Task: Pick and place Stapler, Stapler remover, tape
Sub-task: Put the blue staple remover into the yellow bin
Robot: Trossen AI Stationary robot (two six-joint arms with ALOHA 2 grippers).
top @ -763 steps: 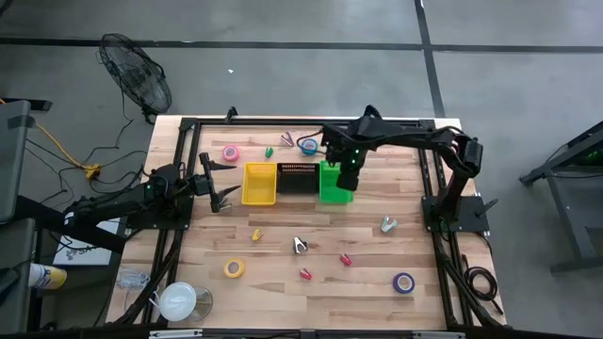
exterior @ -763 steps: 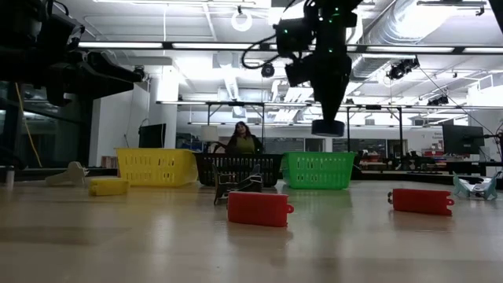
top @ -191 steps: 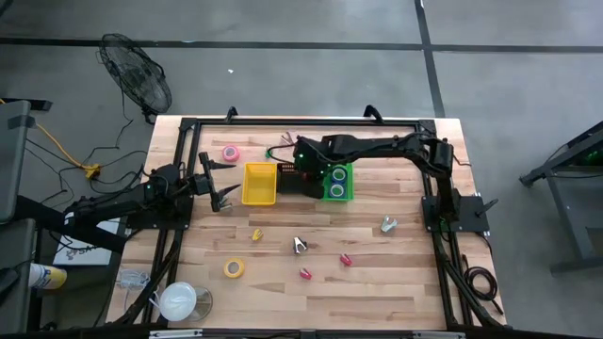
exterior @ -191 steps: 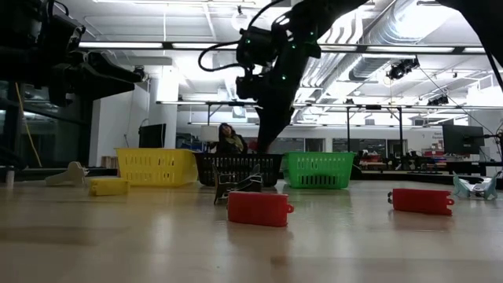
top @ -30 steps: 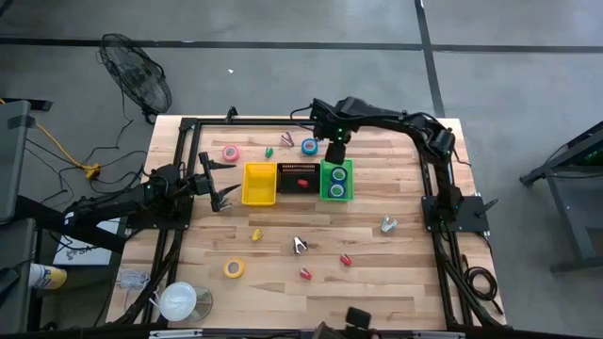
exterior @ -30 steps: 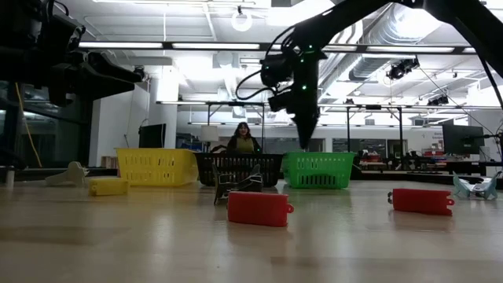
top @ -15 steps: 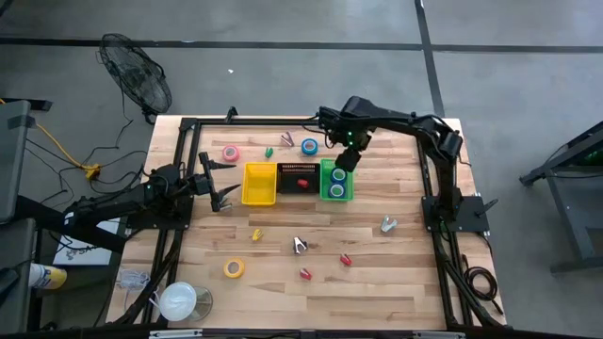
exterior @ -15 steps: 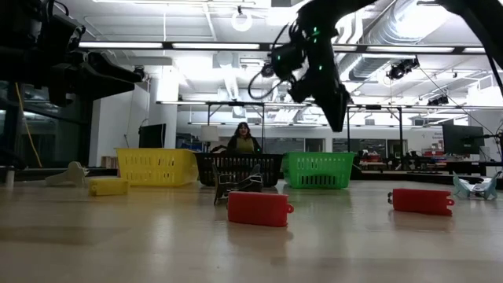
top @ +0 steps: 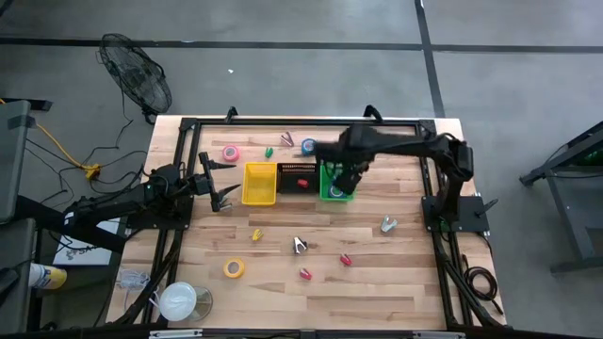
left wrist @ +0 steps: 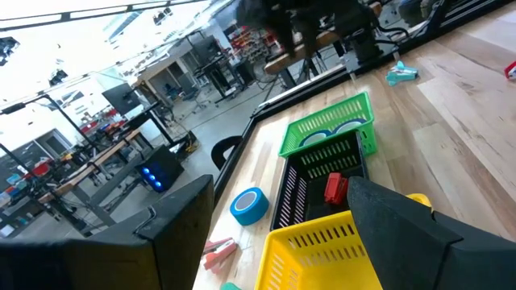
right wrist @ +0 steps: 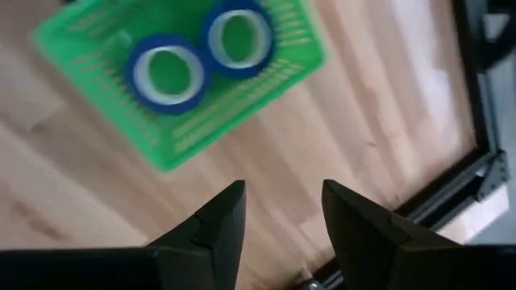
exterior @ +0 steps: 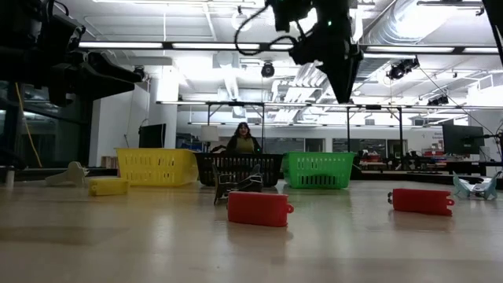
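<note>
My right gripper (top: 342,183) hangs open above the green bin (top: 327,193), nothing between its fingers (right wrist: 282,193). Two blue tape rolls (right wrist: 168,74) (right wrist: 239,36) lie flat in that bin. A blue tape roll (top: 309,146) and a pink one (top: 230,153) lie at the far side, a yellow one (top: 234,268) near the front. Two red staplers (exterior: 259,208) (exterior: 423,200) rest on the table. Another red one (left wrist: 335,188) lies in the black bin (top: 297,179). Stapler removers (top: 300,246) (top: 388,224) sit mid-table. My left gripper (top: 224,198) waits open left of the yellow bin (top: 260,184).
The three bins stand side by side at the table's far middle. Small yellow (top: 256,234), green (top: 268,151) and pink (top: 286,139) pieces lie loose. A large white roll (top: 177,301) sits at the near left corner. A person (exterior: 244,141) shows behind the table.
My right gripper has shifted slightly sideways over the green bin while rising and tipping. Its fingers have opened wider and carry nothing.
</note>
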